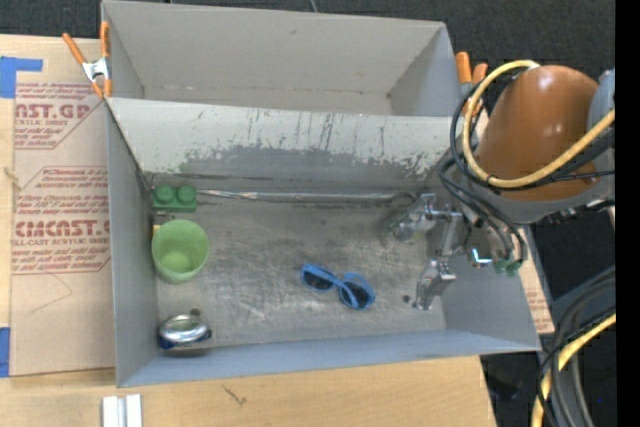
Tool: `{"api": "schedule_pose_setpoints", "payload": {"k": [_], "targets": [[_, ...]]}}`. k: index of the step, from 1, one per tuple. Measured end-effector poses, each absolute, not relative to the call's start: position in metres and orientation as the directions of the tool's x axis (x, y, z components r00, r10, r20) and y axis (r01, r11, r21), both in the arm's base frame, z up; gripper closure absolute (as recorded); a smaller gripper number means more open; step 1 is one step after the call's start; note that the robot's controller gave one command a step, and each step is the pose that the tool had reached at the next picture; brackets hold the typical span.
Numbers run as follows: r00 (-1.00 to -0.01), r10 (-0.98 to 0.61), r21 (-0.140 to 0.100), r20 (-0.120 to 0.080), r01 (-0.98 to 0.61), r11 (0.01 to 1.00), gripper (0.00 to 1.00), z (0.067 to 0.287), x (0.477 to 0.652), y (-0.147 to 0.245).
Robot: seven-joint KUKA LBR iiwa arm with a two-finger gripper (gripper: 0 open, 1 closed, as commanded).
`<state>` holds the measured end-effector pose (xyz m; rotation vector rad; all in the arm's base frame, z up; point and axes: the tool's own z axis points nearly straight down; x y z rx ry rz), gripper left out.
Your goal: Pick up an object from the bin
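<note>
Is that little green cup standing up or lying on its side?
Upright, it seems: the green cup by the left wall of the bin shows its round open mouth facing up.

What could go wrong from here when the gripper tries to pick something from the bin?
The gripper hangs close to the bin's right wall, so it may scrape it. The nearest thing, the blue sunglasses, lie flat and thin; the open fingers might slide over them or only push them.

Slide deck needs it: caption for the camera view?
Open robot hand by the bin's right wall, beside blue sunglasses; green cup, green block, silver can at left.
</note>
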<state>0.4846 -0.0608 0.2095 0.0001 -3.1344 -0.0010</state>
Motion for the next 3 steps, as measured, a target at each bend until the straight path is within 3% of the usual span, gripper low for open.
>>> {"api": "schedule_pose_setpoints", "payload": {"k": [1,2,3], "targets": [[-0.994,-0.109,-0.001,-0.010,-0.109,0.994,0.00,0.070,0.523,-0.030],[-0.994,-0.109,-0.001,-0.005,-0.109,0.994,1.00,0.074,0.522,-0.030],[-0.982,-0.191,-0.003,-0.009,-0.191,0.982,1.00,0.216,0.511,-0.075]]}}
